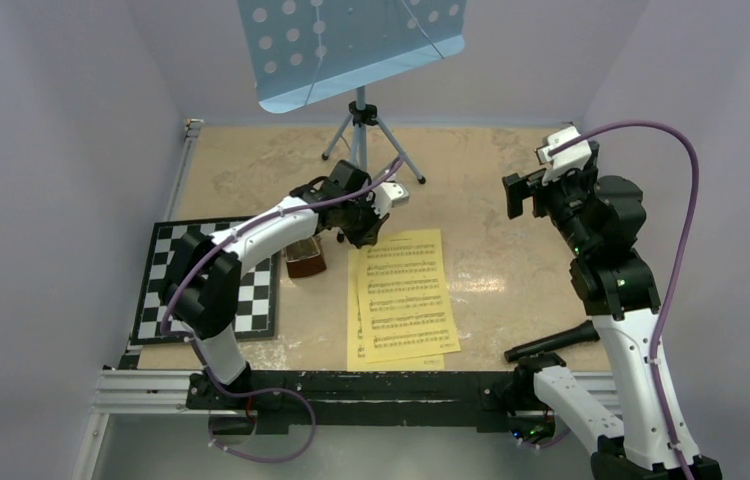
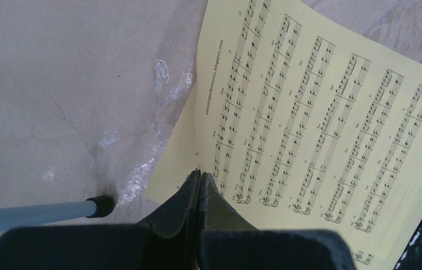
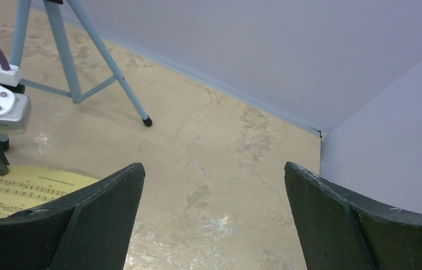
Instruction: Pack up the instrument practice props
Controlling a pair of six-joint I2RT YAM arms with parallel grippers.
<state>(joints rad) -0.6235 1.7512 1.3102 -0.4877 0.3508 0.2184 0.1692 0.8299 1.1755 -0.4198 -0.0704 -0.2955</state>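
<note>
Yellow music sheets lie overlapped at the table's middle front. My left gripper is shut, its tips meeting right at the far left corner of the top sheet; I cannot tell whether paper is pinched between them. In its wrist view the left gripper shows no gap. The brown metronome stands just left of the sheets, partly under the left arm. The light-blue punched music stand rises on its tripod at the back. My right gripper hangs open and empty in the air at the right.
A black-and-white chessboard lies at the left edge. One tripod foot rests on the table close to the left gripper's tips. Another tripod leg slants down left of the right gripper. Walls close in the left, back and right.
</note>
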